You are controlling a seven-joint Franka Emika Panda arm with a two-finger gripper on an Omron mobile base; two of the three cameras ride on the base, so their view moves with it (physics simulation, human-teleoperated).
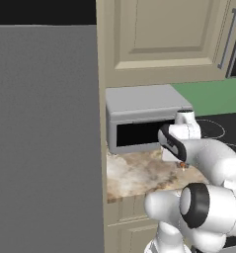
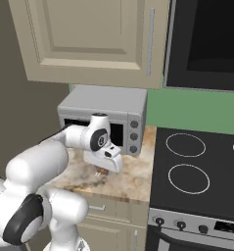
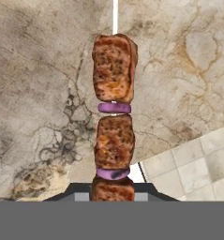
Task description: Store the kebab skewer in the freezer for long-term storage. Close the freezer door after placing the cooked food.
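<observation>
Over the counter: the gripper (image 2: 105,169) hangs just above the marbled counter (image 1: 134,173), in front of the grey toaster oven (image 2: 106,115).
Skewer: the kebab skewer (image 3: 113,136) runs from 6 o'clock to 12 o'clock in the hand view, brown meat chunks parted by purple slices, its white stick poking out at the top.
Hand: the fingers seem closed on the skewer's lower end, where the bottom chunk sits between the dark tips; the contact itself is at the frame's edge, so the grip is a judgement.
Handling: likely light and stiff along the stick, with chunks that could slide or crumble; holding across a chunk near one end looks workable.
Surroundings: the black stovetop (image 2: 197,166) lies at 3 o'clock of the counter in the right base view.
Fridge: a tall grey fridge wall (image 1: 43,143) stands at 9 o'clock in the left base view.
</observation>
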